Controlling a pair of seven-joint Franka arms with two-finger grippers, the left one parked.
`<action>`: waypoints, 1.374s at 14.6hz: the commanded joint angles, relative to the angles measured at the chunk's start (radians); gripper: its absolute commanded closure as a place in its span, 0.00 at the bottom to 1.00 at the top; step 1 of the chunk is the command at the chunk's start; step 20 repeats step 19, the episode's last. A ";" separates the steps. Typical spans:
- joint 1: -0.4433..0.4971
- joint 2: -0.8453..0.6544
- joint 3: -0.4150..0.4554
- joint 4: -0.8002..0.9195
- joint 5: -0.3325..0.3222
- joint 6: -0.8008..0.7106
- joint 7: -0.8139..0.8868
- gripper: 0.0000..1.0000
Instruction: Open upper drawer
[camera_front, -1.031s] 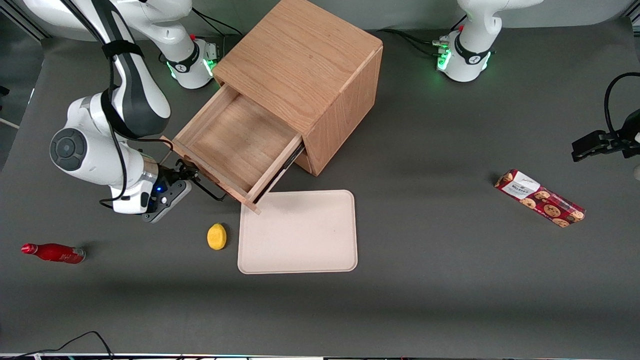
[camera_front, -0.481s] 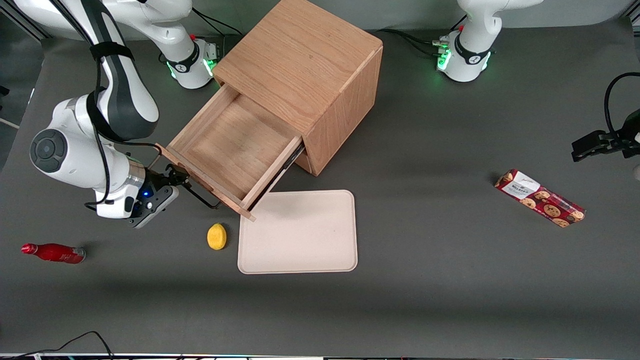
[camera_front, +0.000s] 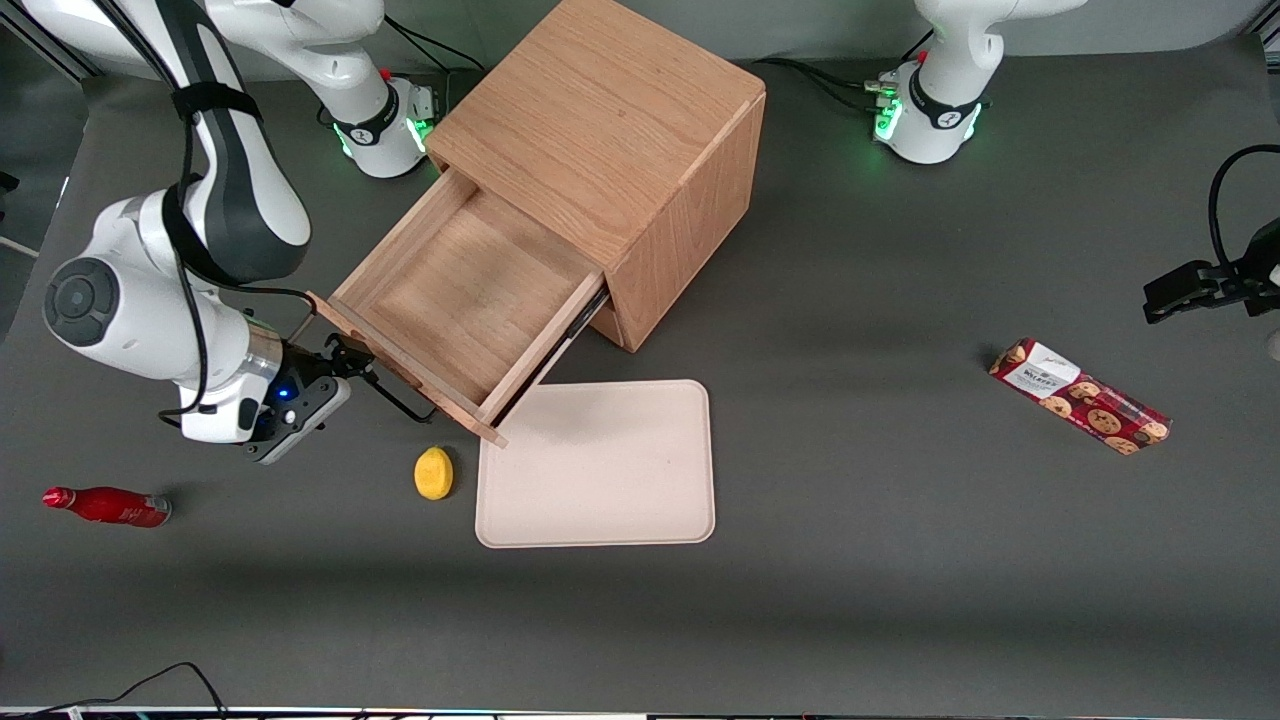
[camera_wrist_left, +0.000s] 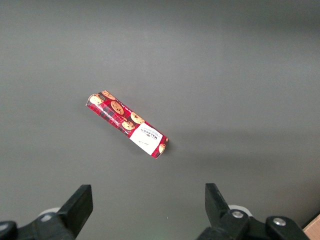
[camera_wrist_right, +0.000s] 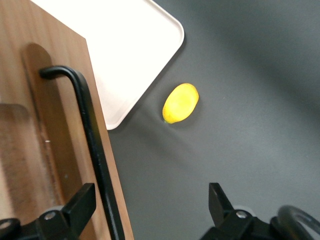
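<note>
The upper drawer (camera_front: 460, 290) of the oak cabinet (camera_front: 600, 120) stands pulled far out, and its tray is empty. Its thin dark bar handle (camera_front: 405, 403) runs along the drawer front. My right gripper (camera_front: 345, 358) is at one end of that handle, at the drawer front. In the right wrist view the drawer front (camera_wrist_right: 50, 125) and the handle (camera_wrist_right: 90, 130) show close up. The gripper (camera_wrist_right: 147, 205) is open wide, and the bar passes between the fingers, close to one fingertip (camera_wrist_right: 82, 200). The lower drawer is hidden under the upper one.
A yellow lemon (camera_front: 433, 472) lies on the table just nearer the front camera than the drawer front; it also shows in the right wrist view (camera_wrist_right: 180, 102). A beige tray (camera_front: 600, 470) lies beside it. A red bottle (camera_front: 105, 505) lies toward the working arm's end, a cookie packet (camera_front: 1080, 396) toward the parked arm's.
The drawer has slid a little farther out of the cabinet. My gripper and wrist have moved with the handle, away from the cabinet.
</note>
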 joint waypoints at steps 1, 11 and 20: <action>-0.003 -0.021 0.001 0.067 -0.014 -0.092 0.001 0.00; -0.003 -0.222 -0.167 0.121 -0.125 -0.233 0.346 0.00; -0.003 -0.319 -0.228 0.121 -0.118 -0.324 0.443 0.00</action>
